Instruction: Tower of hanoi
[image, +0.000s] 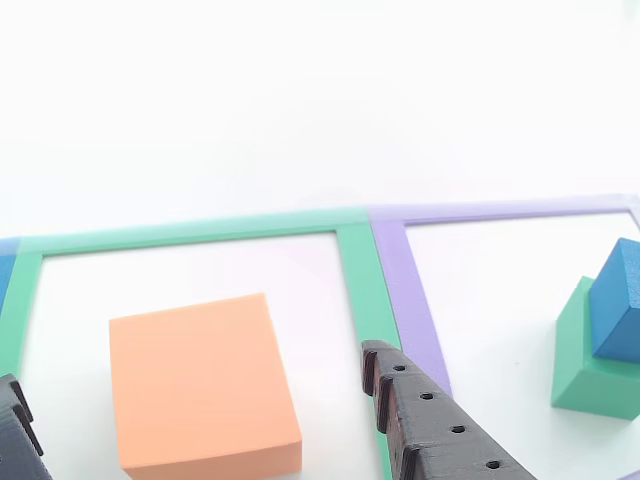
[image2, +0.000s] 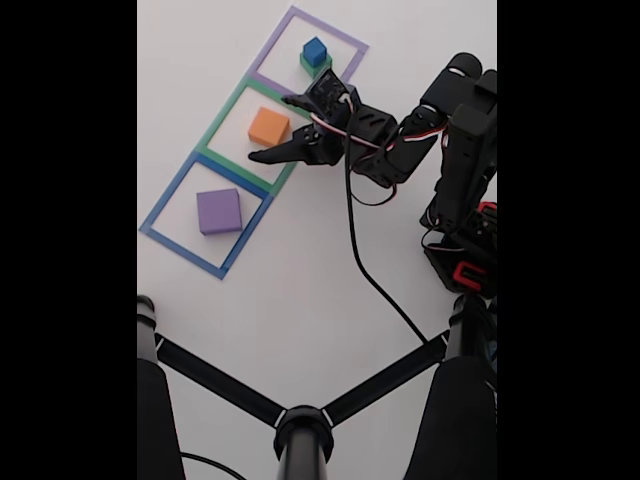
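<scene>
four blocks (image2: 268, 126), three taped squares (image2: 205, 212)

In the fixed view three outlines (image2: 252, 140) ran diagonally: a flat block (image2: 219, 211) in the lowest, another (image2: 268, 126) in the middle, and apparently two stacked cubes (image2: 315, 56) in the top.

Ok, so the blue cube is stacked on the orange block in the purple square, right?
Not quite. In the fixed view the blue cube sits on the green cube in the purple taped square. The orange block lies alone in the green taped square.
</scene>
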